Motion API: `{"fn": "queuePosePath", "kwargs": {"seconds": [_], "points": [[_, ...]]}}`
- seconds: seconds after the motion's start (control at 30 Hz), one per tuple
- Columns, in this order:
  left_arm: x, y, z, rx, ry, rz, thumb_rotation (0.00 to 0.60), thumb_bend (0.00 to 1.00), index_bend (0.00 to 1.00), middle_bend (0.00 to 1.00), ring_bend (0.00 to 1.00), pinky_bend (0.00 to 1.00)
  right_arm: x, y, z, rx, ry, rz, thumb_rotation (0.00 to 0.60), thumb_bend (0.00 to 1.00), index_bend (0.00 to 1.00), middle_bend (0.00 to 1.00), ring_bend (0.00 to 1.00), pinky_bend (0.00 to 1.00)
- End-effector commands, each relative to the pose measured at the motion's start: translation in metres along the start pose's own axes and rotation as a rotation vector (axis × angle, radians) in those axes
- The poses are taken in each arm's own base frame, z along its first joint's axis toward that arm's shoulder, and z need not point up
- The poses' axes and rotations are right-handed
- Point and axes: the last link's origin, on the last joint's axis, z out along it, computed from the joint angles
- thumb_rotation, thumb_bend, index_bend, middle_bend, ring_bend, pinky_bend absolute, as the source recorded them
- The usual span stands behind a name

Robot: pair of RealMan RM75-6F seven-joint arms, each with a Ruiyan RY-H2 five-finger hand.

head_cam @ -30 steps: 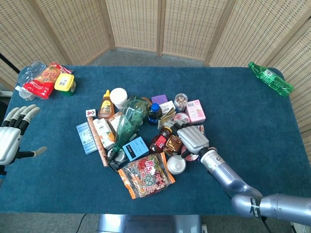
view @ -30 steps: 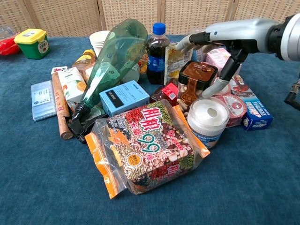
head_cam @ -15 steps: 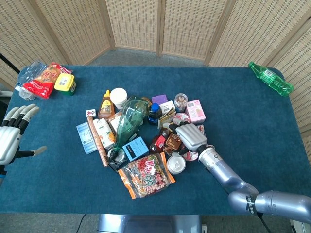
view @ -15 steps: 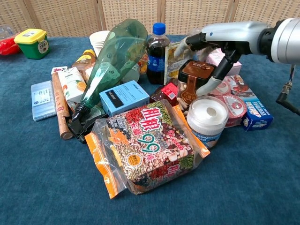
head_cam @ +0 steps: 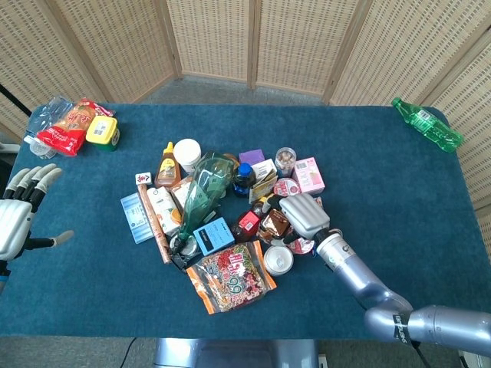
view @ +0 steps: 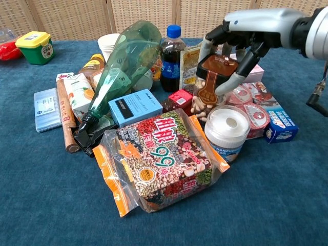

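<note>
Centre right of the chest view: our right hand (view: pixel 237 38) grips the brown-lidded nut jar (view: pixel 208 84) from above, fingers wrapped round its lid, the jar tilted above the pile. We'd lift straight up here, because the white round tub (view: pixel 227 130) sits just below and the dark soda bottle (view: pixel 171 51) stands close on the left. Keep the grip firm; a smooth jar may slip. At the head view's left edge, our left hand (head_cam: pixel 18 215) hangs spread, holding nothing.
</note>
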Motion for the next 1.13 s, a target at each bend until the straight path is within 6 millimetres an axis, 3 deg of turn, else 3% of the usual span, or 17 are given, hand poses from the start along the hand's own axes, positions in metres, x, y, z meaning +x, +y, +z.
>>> {"fn": "queuePosePath", "kwargs": {"seconds": [0.03,0.6,0.9,1.13], "points": [[0.000,0.000,0.000,-0.002,-0.001,-0.001,0.600,0.00,0.05,0.00,0.00,0.00,0.007,-0.001,-0.005,0.002,0.024,-0.007,0.600,0.00,0.50,0.72,0.53,0.63],[0.000,0.004,-0.002,-0.017,-0.006,-0.003,0.600,0.00,0.05,0.00,0.00,0.00,0.058,-0.007,-0.030,-0.001,0.134,-0.072,0.600,0.00,0.50,0.72,0.53,0.63],[-0.003,0.004,-0.004,-0.019,-0.016,-0.001,0.600,0.00,0.05,0.00,0.00,0.00,0.080,-0.025,-0.037,0.034,0.168,-0.061,0.600,0.00,0.50,0.73,0.53,0.63],[-0.004,0.005,-0.004,-0.020,-0.021,-0.006,0.600,0.00,0.05,0.00,0.00,0.00,0.083,-0.032,-0.039,0.048,0.171,-0.068,0.600,0.00,0.50,0.72,0.53,0.63]]}}
